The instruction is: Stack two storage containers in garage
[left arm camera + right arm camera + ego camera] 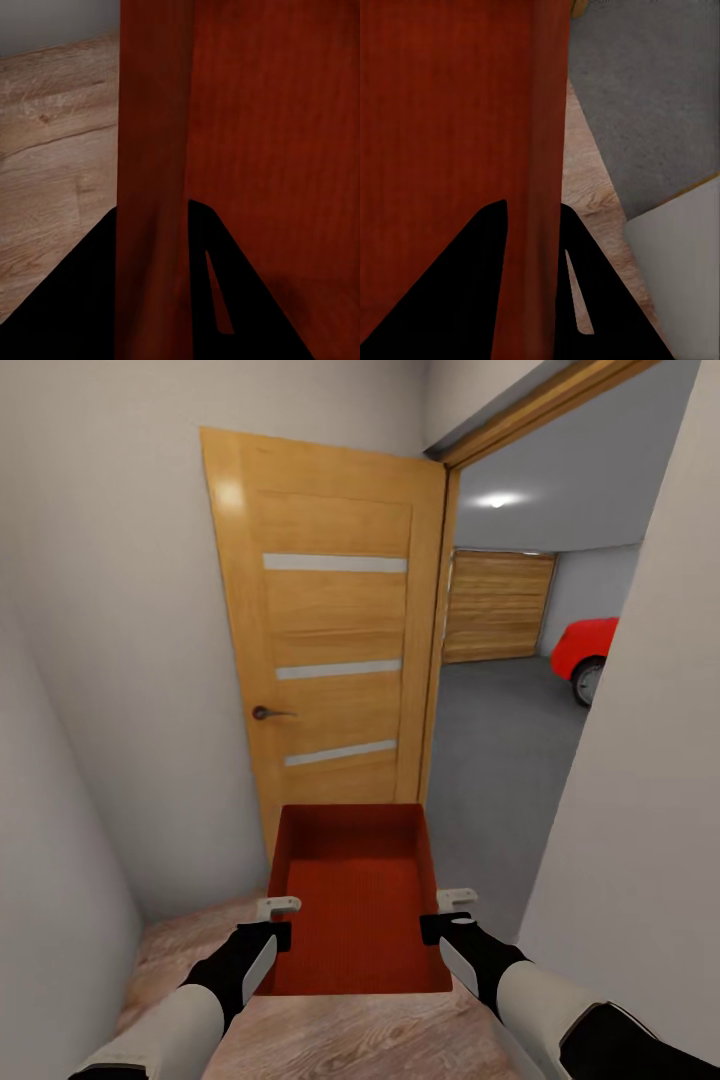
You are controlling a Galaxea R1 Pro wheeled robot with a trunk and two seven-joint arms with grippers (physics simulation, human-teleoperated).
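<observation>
Carrying one storage container (358, 900) to the garage doorway.
Left gripper (268, 930) and right gripper (447, 920) fingers each clamp a side wall; next, drive through past the open door (330, 640) onto concrete floor (500, 760).

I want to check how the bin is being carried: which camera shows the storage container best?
The head view: the whole open-top storage container shows, held between the left end effector and right end effector, facing the open door. Each wrist view gives just one red wall clamped between dark fingers.
</observation>
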